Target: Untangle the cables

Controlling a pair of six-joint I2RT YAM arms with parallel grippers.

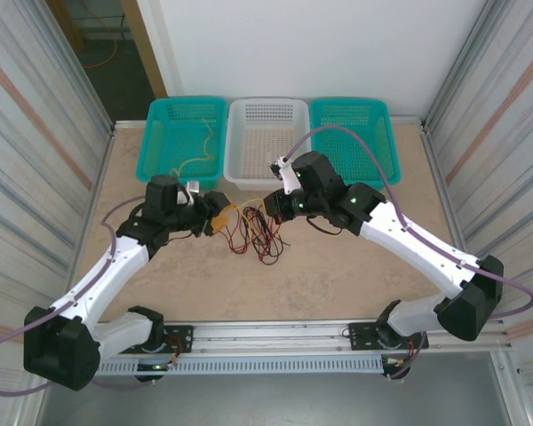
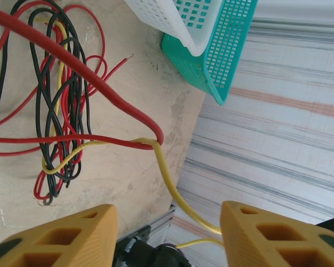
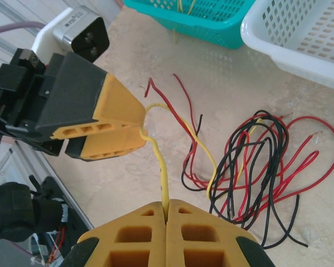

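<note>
Currently the right gripper (image 3: 167,210) is pinched tight on a thin pale yellow wire (image 3: 162,167), which runs up to the left gripper (image 2: 168,217). In its own wrist view, the left gripper's orange fingers stand apart and the wire passes loosely between them, just beside one finger. Further along, the yellow wire loops through a loose tangle of thin red and black wires (image 3: 256,161). This tangle lies on the beige table (image 1: 338,275) around its middle, nearer the far edge and just in front of a white perforated plastic basket (image 1: 258,142). The step in hand looks like drawing the yellow wire free. To do it well, close the left gripper on the wire first. Then pull slowly away from the tangle along the wire's own line, watching where it hooks a red loop, so the heap is not dragged along.
</note>
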